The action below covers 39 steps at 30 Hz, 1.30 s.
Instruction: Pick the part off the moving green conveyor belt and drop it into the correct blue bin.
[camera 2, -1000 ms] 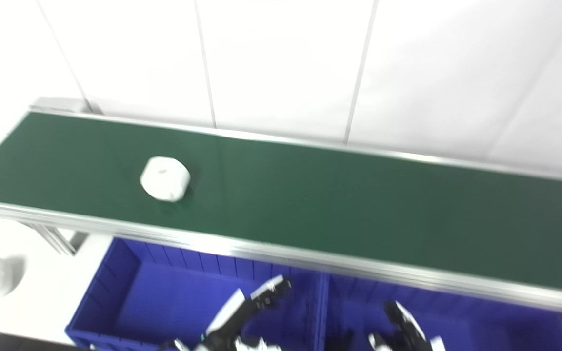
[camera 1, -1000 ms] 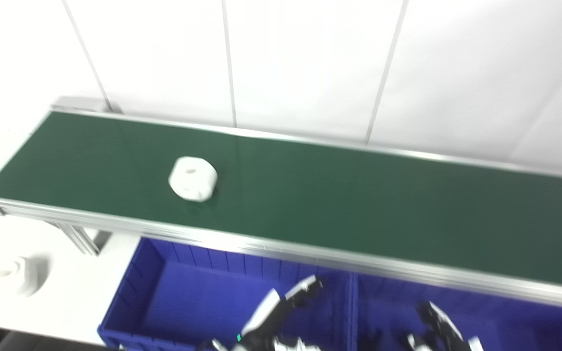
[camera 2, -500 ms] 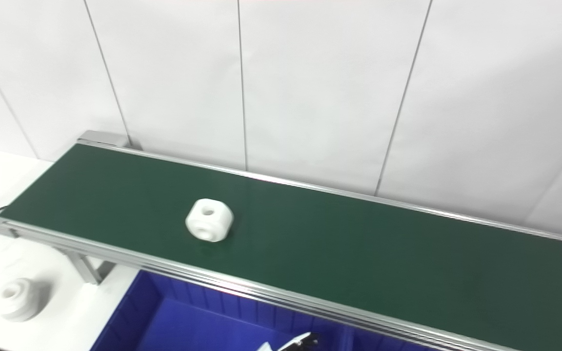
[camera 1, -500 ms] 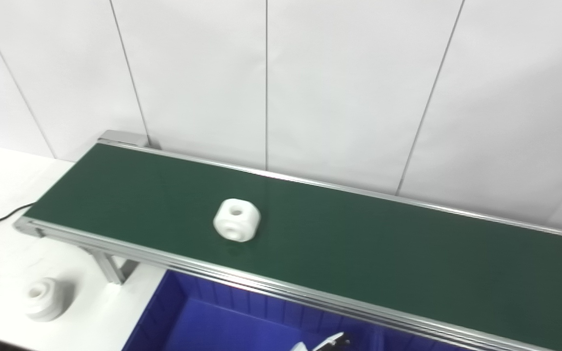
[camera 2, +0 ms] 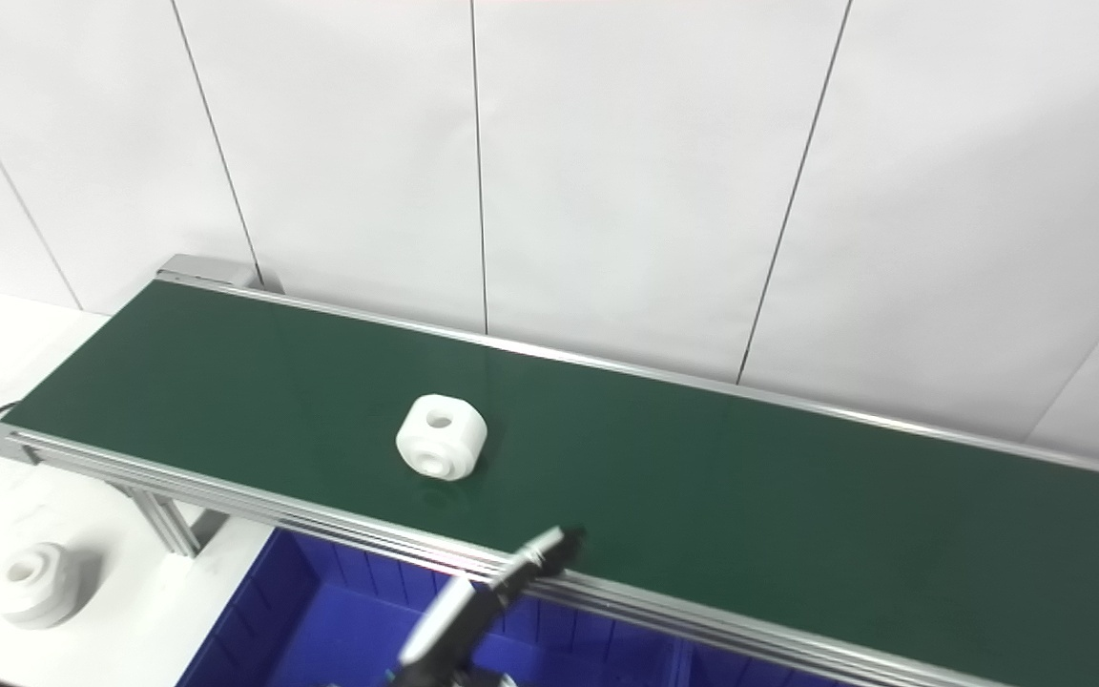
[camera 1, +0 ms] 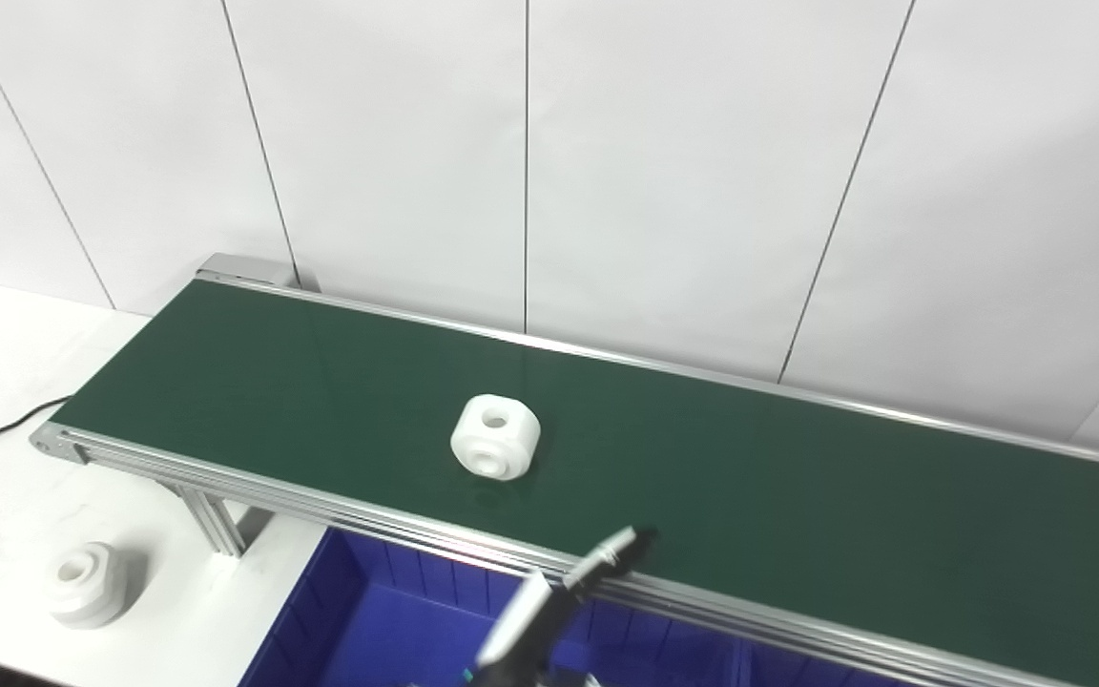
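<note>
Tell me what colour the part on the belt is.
White part, clearest in the left eye view.

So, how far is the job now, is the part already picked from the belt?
Not yet. The white part lies untouched on the green belt. The left hand is reaching up at the belt's near edge, holding nothing. Grasping and dropping into a blue bin remain.
</note>
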{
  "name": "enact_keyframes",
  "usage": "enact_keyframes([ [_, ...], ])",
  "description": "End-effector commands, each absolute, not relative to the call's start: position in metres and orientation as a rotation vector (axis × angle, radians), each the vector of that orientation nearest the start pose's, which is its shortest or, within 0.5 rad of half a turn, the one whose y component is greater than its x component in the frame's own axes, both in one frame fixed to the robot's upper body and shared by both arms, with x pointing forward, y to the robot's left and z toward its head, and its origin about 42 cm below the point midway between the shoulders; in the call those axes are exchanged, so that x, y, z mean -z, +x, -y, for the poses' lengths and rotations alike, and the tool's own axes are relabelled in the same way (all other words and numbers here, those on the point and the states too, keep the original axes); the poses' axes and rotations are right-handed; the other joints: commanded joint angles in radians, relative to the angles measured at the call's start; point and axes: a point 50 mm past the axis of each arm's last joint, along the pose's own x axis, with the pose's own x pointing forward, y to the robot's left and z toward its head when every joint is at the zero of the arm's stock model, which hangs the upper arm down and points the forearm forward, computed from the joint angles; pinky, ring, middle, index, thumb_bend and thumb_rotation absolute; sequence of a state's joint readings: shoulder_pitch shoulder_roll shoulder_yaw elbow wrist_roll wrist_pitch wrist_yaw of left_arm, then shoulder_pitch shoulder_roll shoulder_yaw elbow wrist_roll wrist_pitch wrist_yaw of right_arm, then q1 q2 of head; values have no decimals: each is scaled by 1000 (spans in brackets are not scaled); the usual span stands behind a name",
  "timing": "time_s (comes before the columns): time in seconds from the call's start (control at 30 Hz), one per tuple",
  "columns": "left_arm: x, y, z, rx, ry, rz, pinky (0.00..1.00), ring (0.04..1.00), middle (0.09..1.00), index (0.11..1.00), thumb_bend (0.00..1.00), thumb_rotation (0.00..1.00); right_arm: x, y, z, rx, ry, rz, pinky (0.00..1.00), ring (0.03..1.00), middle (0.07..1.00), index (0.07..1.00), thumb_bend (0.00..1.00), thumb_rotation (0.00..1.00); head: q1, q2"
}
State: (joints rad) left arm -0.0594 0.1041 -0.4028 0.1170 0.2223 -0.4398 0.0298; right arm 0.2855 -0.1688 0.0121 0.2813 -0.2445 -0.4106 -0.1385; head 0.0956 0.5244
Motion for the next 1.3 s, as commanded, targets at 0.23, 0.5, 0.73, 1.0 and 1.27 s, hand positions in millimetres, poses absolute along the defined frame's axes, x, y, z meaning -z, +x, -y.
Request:
enact_keyframes([
  [0.23, -170, 327, -168, 386, 396, 573, 814, 858, 883, 888, 648, 375, -6, 160, 287, 29, -371, -41, 714, 788, 798, 810, 802, 756, -114, 52],
  [0.5, -195, 369, -182, 384, 492, 547, 825, 876, 900, 903, 669, 333, -15, 160, 280, 19, -322, -17, 754, 800, 807, 812, 740, 642, -200, 98],
  [0.73, -197, 410, -183, 390, 652, 519, 841, 897, 922, 923, 681, 349, -18, 160, 269, 20, -296, -8, 802, 832, 836, 843, 695, 653, -227, 126],
  [1.0, -193, 441, -167, 412, 821, 466, 788, 874, 919, 925, 728, 306, -17, 160, 266, 23, -315, -6, 831, 847, 845, 859, 687, 753, -215, 142],
  [1.27, -185, 456, -151, 452, 911, 410, 775, 868, 927, 942, 784, 242, -16, 162, 266, 27, -295, -9, 850, 858, 851, 862, 689, 757, -205, 143],
])
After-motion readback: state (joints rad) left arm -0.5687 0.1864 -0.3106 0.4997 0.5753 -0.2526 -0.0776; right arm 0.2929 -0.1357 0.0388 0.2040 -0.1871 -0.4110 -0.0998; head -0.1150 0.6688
